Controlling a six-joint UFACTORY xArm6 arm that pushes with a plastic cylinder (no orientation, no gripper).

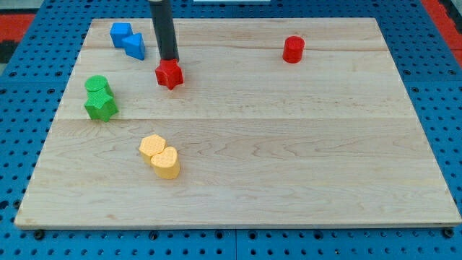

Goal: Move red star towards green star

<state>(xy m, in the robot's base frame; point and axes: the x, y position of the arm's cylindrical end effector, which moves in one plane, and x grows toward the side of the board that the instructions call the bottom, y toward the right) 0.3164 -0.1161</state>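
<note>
The red star [170, 74] lies on the wooden board at the upper left of middle. My tip [170, 61] stands right at the star's top edge, touching or nearly touching it, with the dark rod rising out of the view's top. The green star [101, 107] lies to the lower left of the red star, near the board's left side, with a green cylinder [97, 85] touching it just above.
Two blue blocks, a cube [120, 33] and a triangular one [134, 46], sit at the upper left. A red cylinder [293, 49] stands at the upper right. A yellow hexagon block [152, 146] and a yellow heart-like block [167, 162] touch at lower left of middle.
</note>
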